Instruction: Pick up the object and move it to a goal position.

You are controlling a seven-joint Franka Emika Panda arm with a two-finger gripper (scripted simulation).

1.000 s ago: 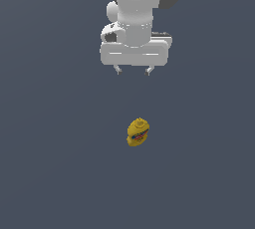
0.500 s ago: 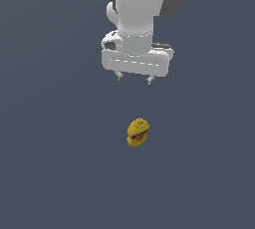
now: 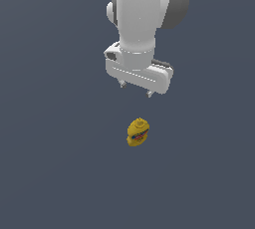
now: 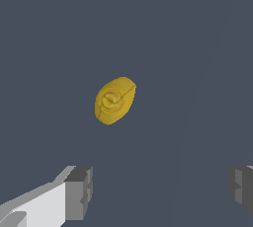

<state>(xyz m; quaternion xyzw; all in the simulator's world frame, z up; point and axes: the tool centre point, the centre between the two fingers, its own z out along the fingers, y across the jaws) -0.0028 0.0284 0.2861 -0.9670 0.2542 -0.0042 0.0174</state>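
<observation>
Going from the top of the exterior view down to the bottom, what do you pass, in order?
Robot arm → open gripper, hanging above the floor → yellow squeeze bottle, standing apart below it → bare grey floor.

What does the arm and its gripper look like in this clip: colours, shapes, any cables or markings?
The arm is glossy white with a dark grey rounded joint housing. The gripper has a wide white boxy body and two short fingers; the wrist view shows grey blocky fingertips. No cables or markings are visible.
</observation>
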